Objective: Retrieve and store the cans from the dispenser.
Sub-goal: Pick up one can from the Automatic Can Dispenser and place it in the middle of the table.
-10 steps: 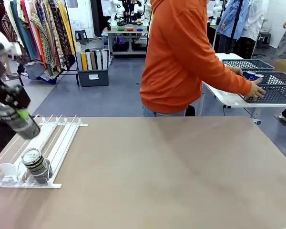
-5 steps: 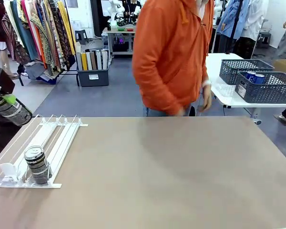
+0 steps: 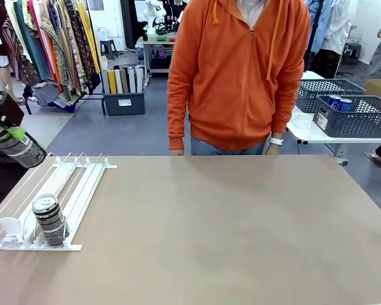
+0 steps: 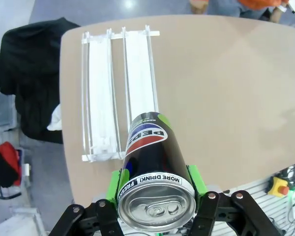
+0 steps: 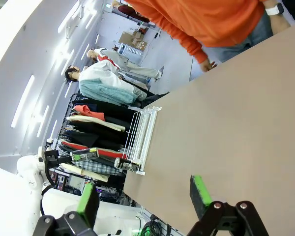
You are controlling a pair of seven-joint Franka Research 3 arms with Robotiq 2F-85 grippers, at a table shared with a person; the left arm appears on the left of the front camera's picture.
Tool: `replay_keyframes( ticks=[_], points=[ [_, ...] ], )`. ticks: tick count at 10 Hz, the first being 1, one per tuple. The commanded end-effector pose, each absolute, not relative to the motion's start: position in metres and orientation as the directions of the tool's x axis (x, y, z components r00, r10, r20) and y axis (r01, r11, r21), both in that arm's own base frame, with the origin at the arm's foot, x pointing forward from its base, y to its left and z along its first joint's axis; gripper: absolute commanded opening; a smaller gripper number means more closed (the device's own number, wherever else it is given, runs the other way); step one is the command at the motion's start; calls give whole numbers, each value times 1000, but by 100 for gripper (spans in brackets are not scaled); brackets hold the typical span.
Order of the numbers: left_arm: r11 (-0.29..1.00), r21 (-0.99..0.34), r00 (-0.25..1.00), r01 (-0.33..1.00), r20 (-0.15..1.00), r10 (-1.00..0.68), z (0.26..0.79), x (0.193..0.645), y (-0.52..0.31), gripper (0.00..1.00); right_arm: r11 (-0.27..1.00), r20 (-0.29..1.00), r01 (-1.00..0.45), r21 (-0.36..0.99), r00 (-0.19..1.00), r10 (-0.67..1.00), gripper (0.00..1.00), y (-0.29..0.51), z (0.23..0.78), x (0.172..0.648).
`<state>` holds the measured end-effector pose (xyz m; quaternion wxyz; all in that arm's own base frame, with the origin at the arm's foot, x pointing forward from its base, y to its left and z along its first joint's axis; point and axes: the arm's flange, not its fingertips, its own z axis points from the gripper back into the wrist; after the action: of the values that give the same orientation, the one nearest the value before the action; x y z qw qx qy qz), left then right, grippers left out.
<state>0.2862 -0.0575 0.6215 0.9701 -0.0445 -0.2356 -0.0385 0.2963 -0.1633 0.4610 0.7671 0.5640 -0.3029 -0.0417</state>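
Note:
My left gripper (image 3: 7,131) hangs at the far left, above the front end of the dispenser (image 3: 76,184), and is shut on a dark can (image 3: 19,151) that lies slanted in its grip. The left wrist view looks down the black can (image 4: 152,162), silver top toward the camera, clamped between the green pads (image 4: 115,186), with the dispenser (image 4: 119,83) on the table below. A second dark can (image 3: 49,219) stands at the front stops of one dispenser lane. Over the brown table, my right gripper (image 5: 143,194) is open with nothing between its fingers; the dispenser (image 5: 140,137) lies far ahead of it.
A person in an orange hoodie (image 3: 238,76) stands at the far edge of the table (image 3: 241,229), facing it, arms down. Behind on the right, dark grey baskets (image 3: 352,117) holding blue cans sit on a white side table.
My left gripper carried its can up and to the left. The person turned away from the baskets and now faces my table.

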Motion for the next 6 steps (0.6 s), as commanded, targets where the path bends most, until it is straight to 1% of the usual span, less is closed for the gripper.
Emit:
replay_keyframes(
  ticks=[1,2,3,5,6],
  points=[
    [973,-143,867,179,490,-88,623,307,-97,0,346,432,-299,889,796,-423,100,-162,464,299],
    [955,-134,855,263,492,-166,622,327,-142,0,346,432,-299,889,796,-423,100,-162,464,299],
    [919,-105,844,379,447,-297,612,351,-207,0,346,432,-299,889,796,-423,100,-162,464,299],
    [848,-21,810,530,309,-498,566,376,-323,0,346,432,-299,889,796,-423,100,-162,464,299],
    [818,-2,791,576,253,-557,538,381,-367,0,346,432,-299,889,796,-423,100,-162,464,299]
  ],
)
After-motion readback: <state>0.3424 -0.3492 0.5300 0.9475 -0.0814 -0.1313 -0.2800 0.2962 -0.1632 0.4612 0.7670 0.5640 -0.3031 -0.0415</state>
